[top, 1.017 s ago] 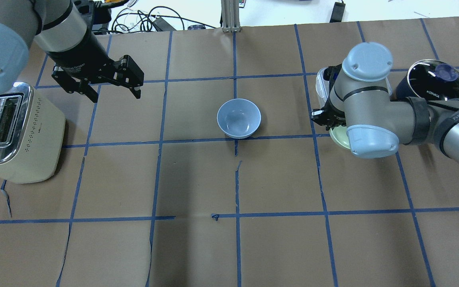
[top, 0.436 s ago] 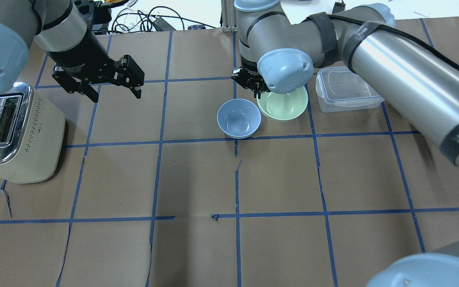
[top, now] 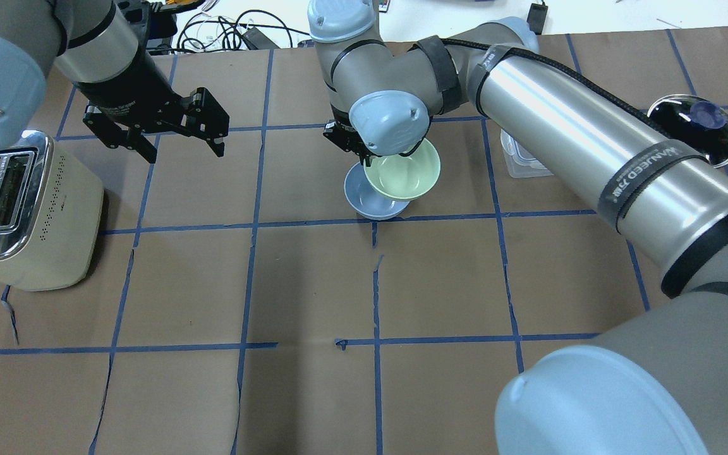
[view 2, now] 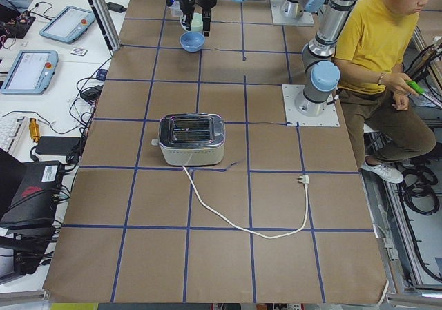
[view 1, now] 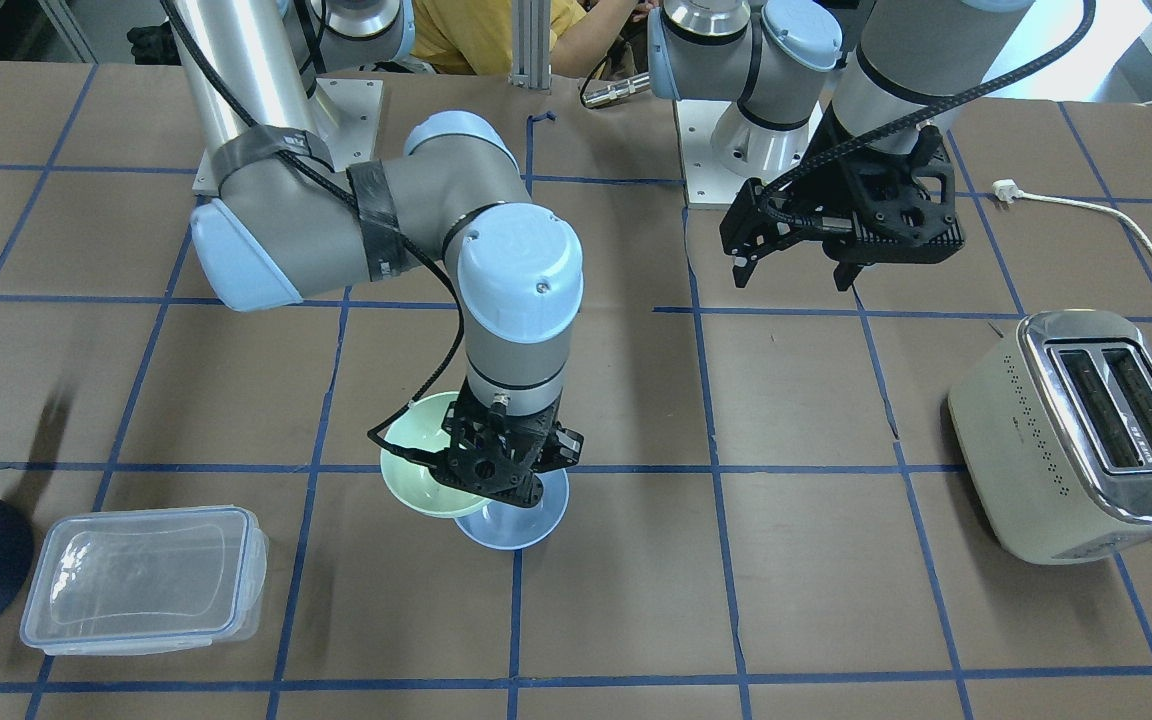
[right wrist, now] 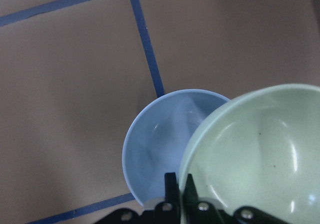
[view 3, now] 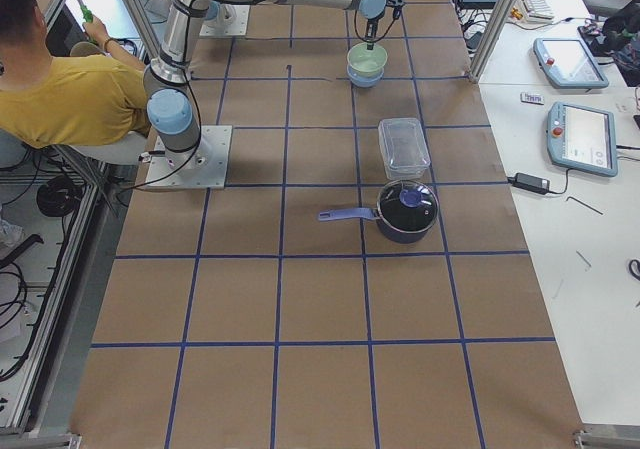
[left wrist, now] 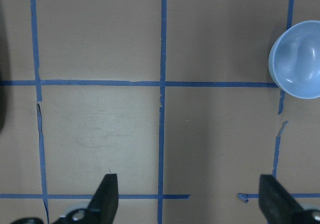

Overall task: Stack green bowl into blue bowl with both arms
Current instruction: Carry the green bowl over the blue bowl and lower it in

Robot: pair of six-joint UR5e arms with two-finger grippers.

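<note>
The pale green bowl (top: pixel 405 177) hangs in my right gripper (top: pixel 352 144), which is shut on its rim. In the right wrist view the fingers (right wrist: pixel 172 184) pinch the rim of the green bowl (right wrist: pixel 260 149). It hovers over the blue bowl (top: pixel 356 197), covering part of it and offset to one side. The blue bowl (right wrist: pixel 155 149) stands on the table, and the front view shows it (view 1: pixel 526 525) under the green bowl (view 1: pixel 408 452) and the right gripper (view 1: pixel 496 470). My left gripper (top: pixel 184 151) is open and empty, raised well apart from the blue bowl (left wrist: pixel 297 59).
A cream toaster (top: pixel 23 208) stands on the table's left side. A clear plastic container (view 1: pixel 146 575) and a dark saucepan (top: pixel 696 123) stand on the right side. A person in yellow (view 2: pixel 380 41) sits behind the robot's base.
My right arm has carried the green bowl leftward, from beside the container to over the blue bowl. The left arm has not moved.
</note>
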